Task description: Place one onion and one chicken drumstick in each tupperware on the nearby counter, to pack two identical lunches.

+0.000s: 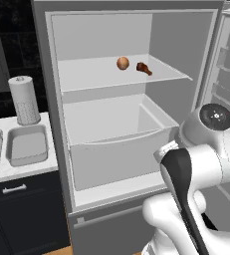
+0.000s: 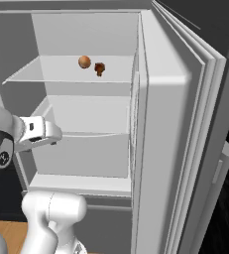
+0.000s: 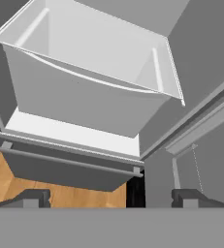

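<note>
Onion (image 1: 123, 63) beside drumstick (image 1: 144, 67) looks light, smooth, roundish; I'd pinch its middle; gripper (image 3: 111, 197) wide open, empty.

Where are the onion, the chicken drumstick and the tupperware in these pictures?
onion (image 1: 123, 63), left base view, middle of its round body.
chicken drumstick (image 1: 144, 67), left base view, its meaty end.
tupperware (image 1: 28, 145), left base view, its bare floor.

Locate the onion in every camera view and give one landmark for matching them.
Left base view: the onion sits on the upper fridge shelf, top centre, left of the chicken drumstick.
Right base view: upper left centre, same shelf, left of the drumstick.
Hand view: not in it.
Shared landmark: the pale fridge drawer below the shelf.
</note>
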You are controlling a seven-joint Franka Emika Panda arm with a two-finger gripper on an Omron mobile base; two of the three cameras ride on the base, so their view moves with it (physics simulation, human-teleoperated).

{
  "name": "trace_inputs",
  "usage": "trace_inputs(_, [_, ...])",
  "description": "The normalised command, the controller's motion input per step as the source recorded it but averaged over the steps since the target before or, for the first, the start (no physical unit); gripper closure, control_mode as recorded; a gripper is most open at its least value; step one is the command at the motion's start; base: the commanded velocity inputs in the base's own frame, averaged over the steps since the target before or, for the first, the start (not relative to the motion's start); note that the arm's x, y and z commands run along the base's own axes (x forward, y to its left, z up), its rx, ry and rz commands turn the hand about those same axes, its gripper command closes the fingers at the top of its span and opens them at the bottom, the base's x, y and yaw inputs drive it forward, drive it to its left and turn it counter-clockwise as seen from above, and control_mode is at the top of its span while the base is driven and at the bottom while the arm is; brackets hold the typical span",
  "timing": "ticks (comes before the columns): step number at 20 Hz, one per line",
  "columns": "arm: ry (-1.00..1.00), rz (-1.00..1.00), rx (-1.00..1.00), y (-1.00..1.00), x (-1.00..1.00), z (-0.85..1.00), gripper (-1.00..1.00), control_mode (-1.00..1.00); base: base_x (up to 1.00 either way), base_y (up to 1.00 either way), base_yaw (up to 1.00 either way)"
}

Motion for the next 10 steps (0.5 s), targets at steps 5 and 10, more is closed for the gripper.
trace_inputs(5, [-0.37, -0.02, 0.00, 0.12, 0.26, 0.24, -1.00, -1.00, 0.00, 0.00, 0.00])
trace_inputs(10, [-0.27, -0.09, 0.18, -0.09, 0.78, 0.78, -1.00, -1.00, 0.00, 0.00, 0.00])
